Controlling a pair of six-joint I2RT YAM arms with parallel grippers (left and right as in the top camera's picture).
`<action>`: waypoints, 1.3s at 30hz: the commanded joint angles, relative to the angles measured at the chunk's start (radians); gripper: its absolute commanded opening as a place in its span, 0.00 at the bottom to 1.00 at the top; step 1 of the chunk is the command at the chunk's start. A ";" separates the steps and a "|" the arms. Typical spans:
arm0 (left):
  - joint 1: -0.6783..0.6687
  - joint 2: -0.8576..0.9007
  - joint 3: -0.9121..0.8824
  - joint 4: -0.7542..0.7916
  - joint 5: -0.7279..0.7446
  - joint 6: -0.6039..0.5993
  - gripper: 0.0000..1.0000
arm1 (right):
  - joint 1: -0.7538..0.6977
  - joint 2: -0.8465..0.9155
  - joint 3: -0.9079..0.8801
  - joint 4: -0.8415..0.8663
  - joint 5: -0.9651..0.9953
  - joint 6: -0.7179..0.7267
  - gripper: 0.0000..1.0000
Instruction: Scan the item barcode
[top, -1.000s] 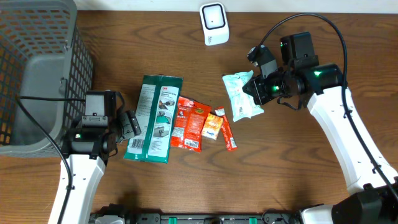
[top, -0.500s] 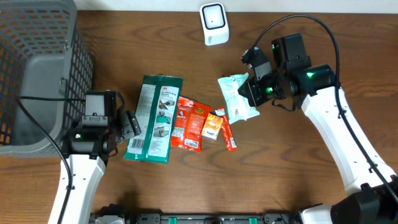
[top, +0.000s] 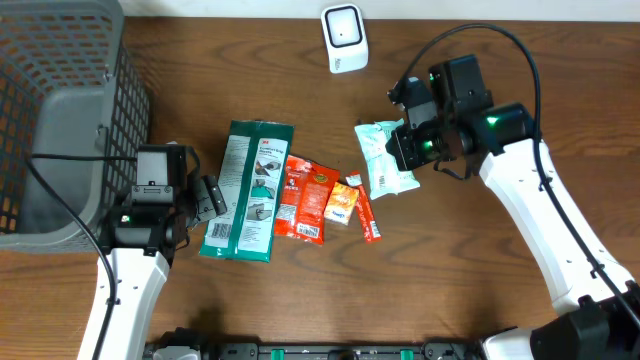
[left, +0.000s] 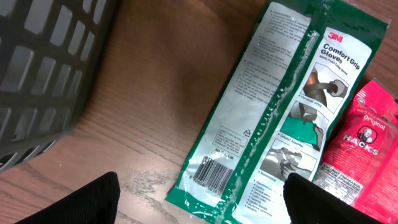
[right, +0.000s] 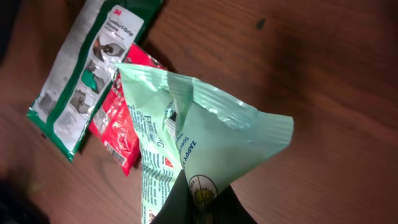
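**Right pincer gripping the green pouch, scanner waiting beyond**

Nearest the robot, the left gripper (top: 208, 198) is hovering low over the wooden table (top: 480, 300). Its jaws are standing wide and holding nothing. Its dark fingertips (left: 84, 202) are framing the barcode end of a green glove pack (left: 273, 112), which is lying flat. To the left, a grey mesh basket (top: 60, 70) is occupying the table's corner.

A red packet (top: 305, 195) is lying against the glove pack's right edge. An orange sachet (top: 341, 203) and a thin red stick (top: 367, 215) are continuing the row to the right.

Further out, the right gripper (top: 408, 150) is pinching tightly shut on the middle of one long side of the pale green pouch (top: 385, 155), the item to be scanned. The crinkled pouch is jutting leftward from the fingers, just beyond the row of packets.

Farthest away, the white scanner (top: 344, 38) is sitting at the table's far edge, apart from the pouch.
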 joint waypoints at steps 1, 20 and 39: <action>0.003 0.004 0.014 0.001 0.006 0.002 0.85 | 0.026 -0.002 0.125 -0.037 0.083 0.023 0.01; 0.003 0.004 0.014 0.001 0.006 0.002 0.85 | 0.076 0.042 0.681 -0.253 0.309 0.052 0.01; 0.003 0.004 0.014 0.001 0.006 0.002 0.85 | 0.296 0.407 0.681 0.108 0.941 -0.187 0.01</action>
